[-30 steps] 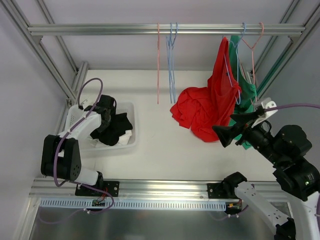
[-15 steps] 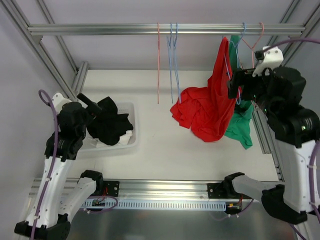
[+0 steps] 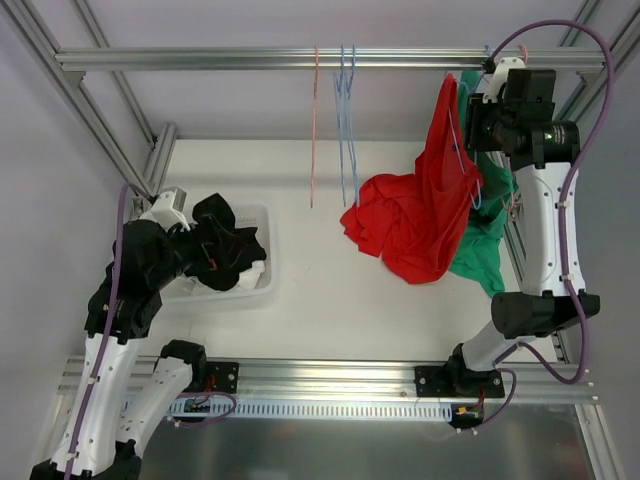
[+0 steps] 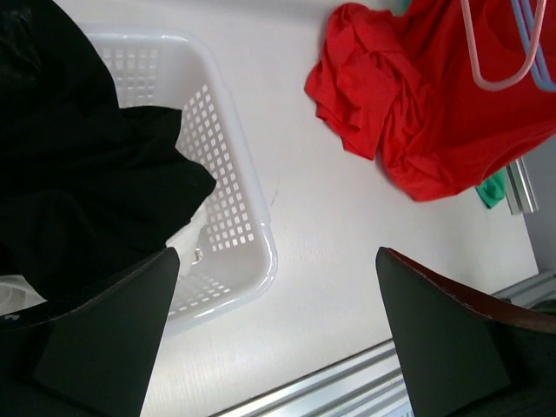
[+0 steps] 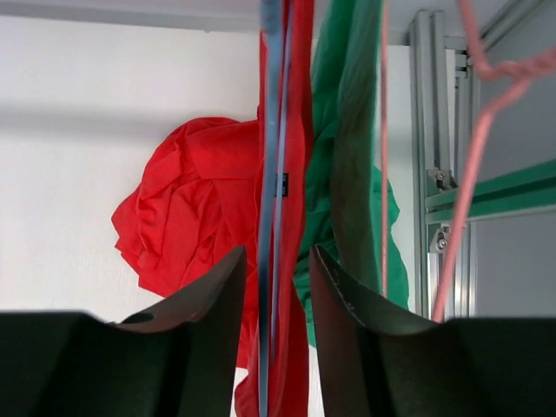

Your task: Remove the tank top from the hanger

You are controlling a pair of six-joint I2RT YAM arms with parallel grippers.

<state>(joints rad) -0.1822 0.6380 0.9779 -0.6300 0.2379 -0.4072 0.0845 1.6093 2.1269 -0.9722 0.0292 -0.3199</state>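
The white table [image 3: 330,290] lies under a metal rail [image 3: 200,58] that carries the hangers. The red tank top [image 3: 420,215] hangs by its strap from a blue hanger [image 5: 268,174] at the rail's right end, and its lower part is bunched on the table. A green garment [image 3: 485,250] hangs just behind it. At left, a white basket [image 3: 270,262] holds black clothing [image 3: 225,250]. The left gripper [image 4: 276,261] hovers over the basket, jaws wide and holding nothing. The right gripper [image 5: 276,278] is raised at the rail, jaws narrow, with the blue hanger and red strap between them. They have not clamped yet.
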